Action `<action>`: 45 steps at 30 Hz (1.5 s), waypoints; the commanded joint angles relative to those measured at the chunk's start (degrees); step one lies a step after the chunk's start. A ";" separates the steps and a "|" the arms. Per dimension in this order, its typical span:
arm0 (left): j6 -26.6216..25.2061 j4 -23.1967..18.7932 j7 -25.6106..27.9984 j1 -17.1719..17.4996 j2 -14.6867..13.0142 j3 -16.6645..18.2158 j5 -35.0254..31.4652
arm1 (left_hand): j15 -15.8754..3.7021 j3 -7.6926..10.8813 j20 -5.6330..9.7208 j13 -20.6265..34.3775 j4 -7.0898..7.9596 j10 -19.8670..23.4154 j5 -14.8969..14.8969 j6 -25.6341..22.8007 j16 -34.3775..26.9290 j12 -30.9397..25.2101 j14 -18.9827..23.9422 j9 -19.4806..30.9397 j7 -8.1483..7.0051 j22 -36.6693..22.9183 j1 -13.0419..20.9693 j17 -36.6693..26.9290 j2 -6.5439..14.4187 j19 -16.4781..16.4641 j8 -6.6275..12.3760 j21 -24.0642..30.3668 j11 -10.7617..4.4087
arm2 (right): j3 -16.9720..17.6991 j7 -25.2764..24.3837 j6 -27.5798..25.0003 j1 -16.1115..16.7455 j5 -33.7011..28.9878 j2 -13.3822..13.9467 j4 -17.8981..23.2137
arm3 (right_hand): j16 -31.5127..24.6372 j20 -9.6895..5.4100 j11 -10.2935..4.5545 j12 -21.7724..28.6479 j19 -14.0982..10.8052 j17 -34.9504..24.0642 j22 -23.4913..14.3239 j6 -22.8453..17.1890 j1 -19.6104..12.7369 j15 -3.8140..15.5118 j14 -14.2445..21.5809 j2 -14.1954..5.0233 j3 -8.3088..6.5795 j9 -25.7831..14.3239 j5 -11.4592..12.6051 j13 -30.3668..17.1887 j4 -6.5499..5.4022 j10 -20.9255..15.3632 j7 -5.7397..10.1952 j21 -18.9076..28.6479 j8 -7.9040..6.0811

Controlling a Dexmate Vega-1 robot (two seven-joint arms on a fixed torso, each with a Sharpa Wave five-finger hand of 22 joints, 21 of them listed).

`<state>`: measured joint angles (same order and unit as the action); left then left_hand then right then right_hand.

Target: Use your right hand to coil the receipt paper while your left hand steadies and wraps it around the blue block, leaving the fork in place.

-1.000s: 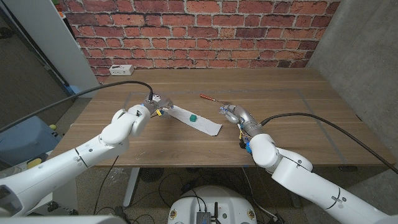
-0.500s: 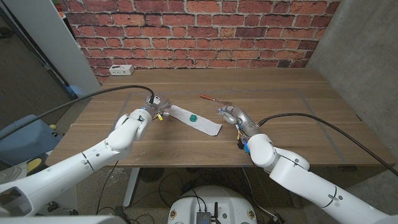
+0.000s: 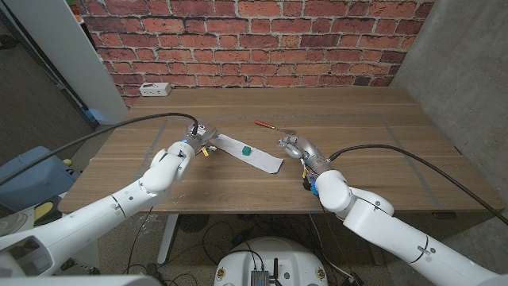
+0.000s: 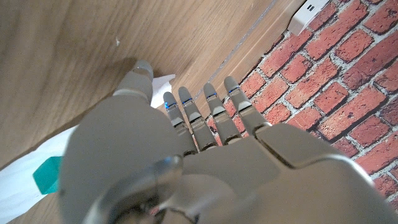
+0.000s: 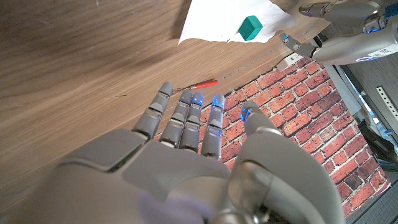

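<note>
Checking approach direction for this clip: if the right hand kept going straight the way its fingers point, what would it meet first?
Probably the fork: the right hand has its fingers aimed toward it across bare table. The paper lies off to one side. Depth is unclear.

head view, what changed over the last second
The left hand slid slightly toward the near end of the receipt paper, its forearm swinging in lower. The right hand barely moved and holds nothing. Paper, blue block and fork stayed put.
</note>
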<state>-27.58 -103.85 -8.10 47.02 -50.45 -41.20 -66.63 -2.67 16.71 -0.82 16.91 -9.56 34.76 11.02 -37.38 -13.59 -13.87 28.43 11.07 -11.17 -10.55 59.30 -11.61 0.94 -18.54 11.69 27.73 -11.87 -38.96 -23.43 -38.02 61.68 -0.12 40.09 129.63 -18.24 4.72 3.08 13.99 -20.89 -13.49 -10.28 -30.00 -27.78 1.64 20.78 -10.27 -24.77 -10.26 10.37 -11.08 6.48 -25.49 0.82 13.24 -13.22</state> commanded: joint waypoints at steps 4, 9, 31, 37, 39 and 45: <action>2.83 5.46 4.52 -2.76 1.80 -2.37 1.16 | -10.37 0.59 0.63 0.07 0.02 3.11 -0.30 -2.55 -1.78 -1.22 3.13 0.18 -0.14 -0.19 3.74 -0.87 1.80 -2.17 0.91 0.21 -0.02 | 0.57 -0.24 0.49 -0.28 0.84 0.13 -0.49 | -0.42 -0.02 0.17 -0.25 -0.65 -0.13 -0.11 -0.45 -0.50 -0.08 0.42 0.13 -0.10 -0.31 -0.21 -0.09 -0.25 -0.47 0.00 0.00 0.16; 4.47 6.42 6.79 -3.38 1.91 -2.82 2.51 | -10.62 0.53 1.27 -1.12 0.09 7.47 -0.81 -6.57 -3.24 -1.79 6.17 0.10 -0.89 -0.27 7.09 -1.30 3.48 -3.57 1.50 0.54 -0.08 | 0.62 -0.31 0.30 -0.43 0.95 0.15 -0.58 | -0.43 0.05 0.21 -0.33 -0.61 -0.18 -0.11 -0.54 -0.52 -0.21 0.39 0.27 -0.03 -0.31 -0.23 -0.09 -0.22 -0.50 -0.04 -0.05 0.26; 4.89 8.78 15.27 -5.33 3.05 -4.92 0.40 | -11.12 1.27 1.32 1.72 0.20 23.39 -0.26 -23.83 -3.30 -8.08 11.39 0.48 2.67 -0.35 11.16 -1.06 7.59 -4.69 6.18 1.27 0.44 | -1.33 -2.47 -0.80 0.83 -1.85 0.23 1.09 | -6.21 -0.16 0.94 1.48 -3.90 -3.67 -0.43 -9.64 -5.07 2.32 8.35 0.87 -1.07 -0.25 -0.19 -0.68 2.54 -9.06 -0.05 0.75 -0.59; 4.34 8.79 17.72 -5.27 3.23 -5.52 -1.34 | -11.14 1.05 1.46 2.70 0.14 24.37 -0.19 -24.72 -3.53 -9.07 12.31 0.51 3.03 -0.35 11.50 -1.39 7.31 -4.62 6.40 1.29 0.51 | -4.27 -2.25 -4.91 -0.60 -5.52 0.25 3.13 | -11.27 -0.64 0.00 4.05 -5.23 -8.03 -0.64 -15.34 -11.80 4.20 12.34 0.84 -3.07 -0.22 -0.03 -2.07 4.27 -14.20 0.52 1.17 -0.75; 4.28 8.54 18.60 -5.09 3.03 -5.59 -1.83 | -11.13 0.98 1.57 2.98 0.15 24.27 -0.17 -24.73 -3.66 -9.23 12.64 0.52 3.05 -0.35 11.56 -1.53 7.27 -4.51 6.36 1.26 0.55 | -5.31 -1.77 -6.33 -1.25 -6.72 0.46 3.74 | -13.29 -1.17 -0.86 5.12 -6.00 -10.08 -0.74 -17.57 -14.25 4.72 13.09 1.08 -3.49 -0.24 -0.11 -2.70 4.22 -15.75 0.58 1.49 -0.77; 4.78 7.95 21.94 -4.52 2.32 -5.65 -3.14 | -11.14 0.75 1.83 3.92 0.17 24.09 -0.11 -25.07 -4.11 -9.85 13.68 0.54 2.89 -0.36 11.78 -2.00 7.16 -4.16 6.33 1.17 0.48 | -8.60 -0.47 -10.85 -2.99 -10.28 0.48 5.25 | -20.46 -2.20 -2.66 8.02 -7.81 -17.18 -1.10 -22.75 -23.47 6.28 14.85 3.68 -4.09 -0.22 -0.15 -4.62 4.74 -18.96 1.54 2.44 0.12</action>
<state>-22.91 -95.46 8.81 42.00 -47.56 -46.34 -67.43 -4.18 17.51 0.46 17.60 -9.41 58.29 10.43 -61.83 -17.21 -22.39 41.55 11.35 -8.38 -10.81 70.63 -13.28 8.17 -22.79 17.86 28.62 -11.04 -42.67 -25.42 -42.25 61.14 -4.93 40.45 132.26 -36.13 2.66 1.07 20.97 -27.68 -28.22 -11.08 -50.93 -48.05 3.27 34.70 -7.45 -28.28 -10.26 10.16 -14.96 11.27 -43.25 2.04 15.08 -13.48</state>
